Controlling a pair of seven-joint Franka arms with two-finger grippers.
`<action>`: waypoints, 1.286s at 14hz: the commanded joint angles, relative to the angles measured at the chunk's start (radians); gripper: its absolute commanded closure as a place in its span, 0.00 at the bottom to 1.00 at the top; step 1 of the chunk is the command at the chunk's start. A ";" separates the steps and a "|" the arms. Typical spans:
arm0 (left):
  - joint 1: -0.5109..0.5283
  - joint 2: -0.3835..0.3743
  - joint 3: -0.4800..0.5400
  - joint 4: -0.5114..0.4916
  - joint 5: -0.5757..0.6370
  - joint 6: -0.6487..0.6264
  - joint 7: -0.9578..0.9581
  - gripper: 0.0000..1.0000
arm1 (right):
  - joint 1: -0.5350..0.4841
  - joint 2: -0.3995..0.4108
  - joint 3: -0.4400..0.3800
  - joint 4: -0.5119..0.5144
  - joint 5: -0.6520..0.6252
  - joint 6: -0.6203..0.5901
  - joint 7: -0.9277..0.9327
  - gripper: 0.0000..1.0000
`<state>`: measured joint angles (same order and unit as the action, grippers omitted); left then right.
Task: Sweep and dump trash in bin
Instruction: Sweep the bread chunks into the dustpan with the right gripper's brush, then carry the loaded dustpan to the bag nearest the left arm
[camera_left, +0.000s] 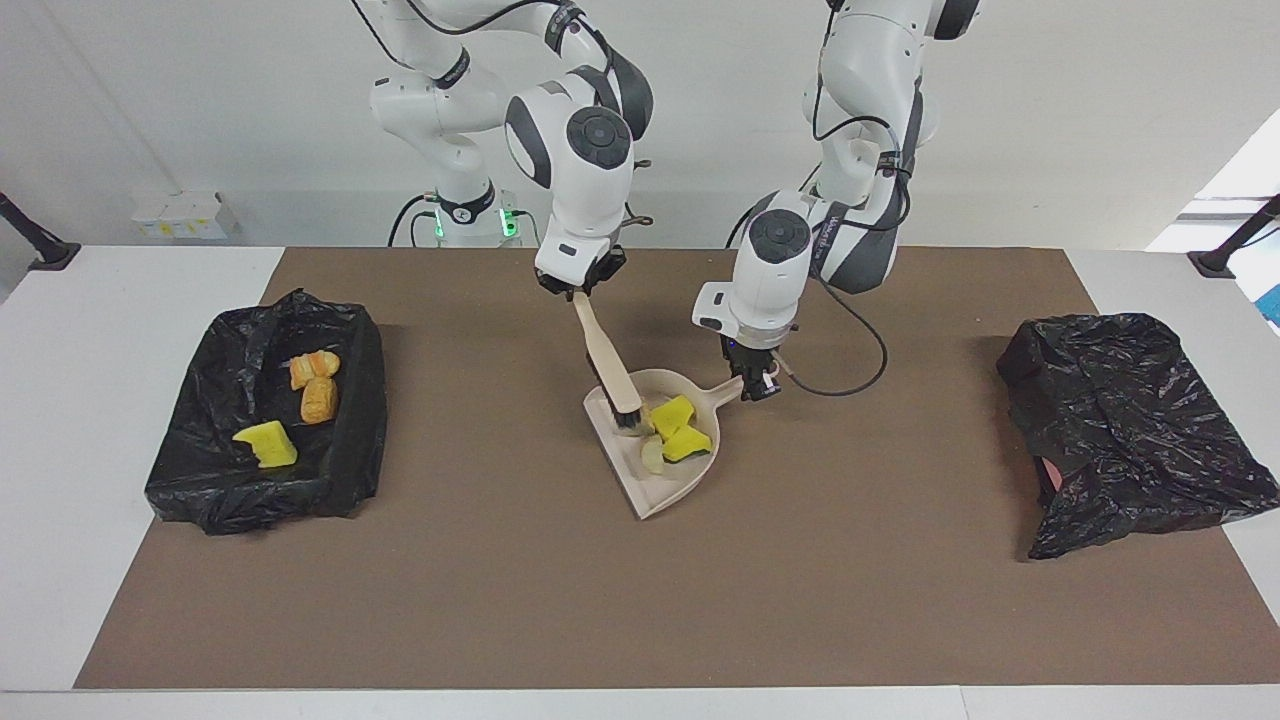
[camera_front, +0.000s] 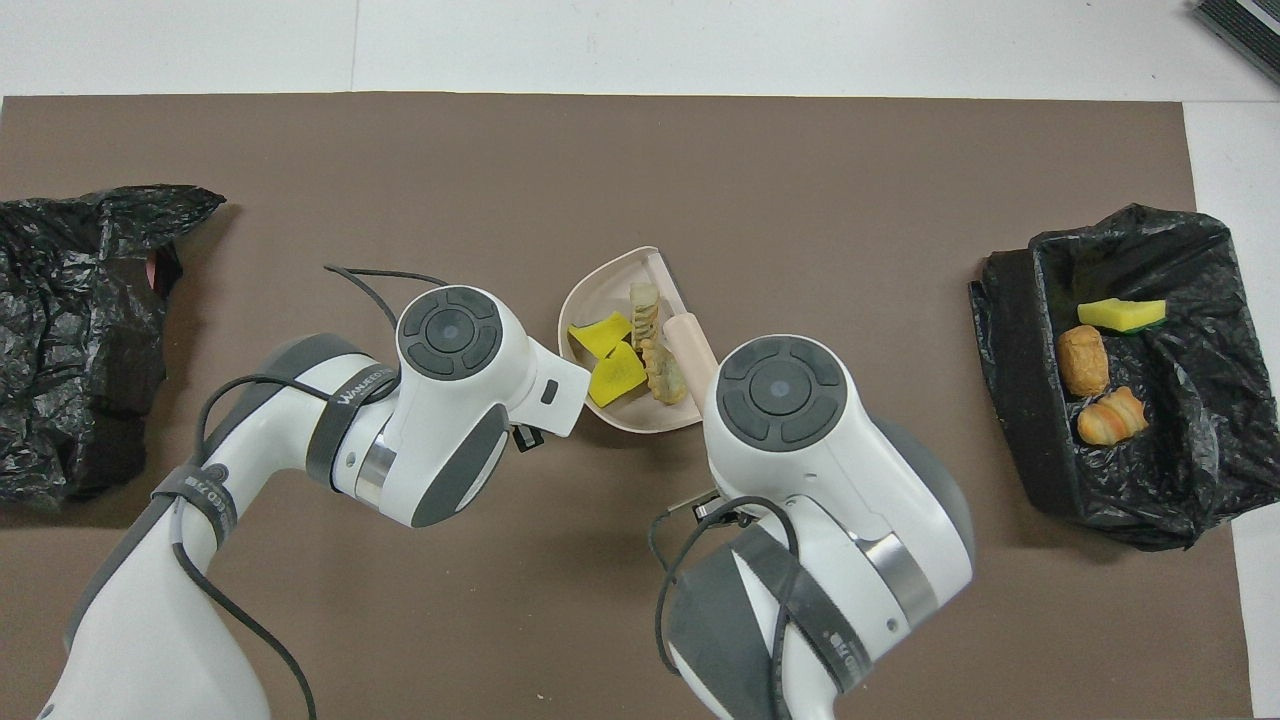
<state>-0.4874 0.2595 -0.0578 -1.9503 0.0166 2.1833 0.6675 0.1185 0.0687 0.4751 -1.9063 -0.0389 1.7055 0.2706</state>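
Sweep done, carry pending: left gripper (camera_left: 752, 388) clamped on loaded dustpan (camera_left: 672, 487) handle, right gripper (camera_left: 575, 291) clamped on brush (camera_left: 606, 364); next, level carry to bin (camera_left: 200, 480) holding trash (camera_left: 672, 416) inside.

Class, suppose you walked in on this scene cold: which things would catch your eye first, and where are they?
The beige dustpan at the middle of the brown mat, holding bright yellow sponge pieces, held at its handle by the left hand. The right hand holds a brush whose bristles reach into the pan. Then the open black-lined bin at the right arm's end, with more yellow and golden-brown pieces inside.
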 joint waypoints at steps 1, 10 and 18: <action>0.030 0.007 -0.005 -0.005 -0.007 0.030 0.046 1.00 | 0.004 -0.061 0.005 -0.014 0.025 -0.017 0.083 1.00; 0.185 -0.031 -0.004 0.039 -0.024 -0.040 0.371 1.00 | 0.050 -0.185 0.005 -0.198 0.181 0.135 0.378 1.00; 0.423 -0.039 -0.004 0.195 -0.024 -0.218 0.731 1.00 | 0.251 -0.139 0.005 -0.258 0.231 0.268 0.564 1.00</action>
<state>-0.1165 0.2228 -0.0516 -1.8047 0.0100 2.0270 1.3181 0.3376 -0.0806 0.4811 -2.1481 0.1674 1.9216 0.7855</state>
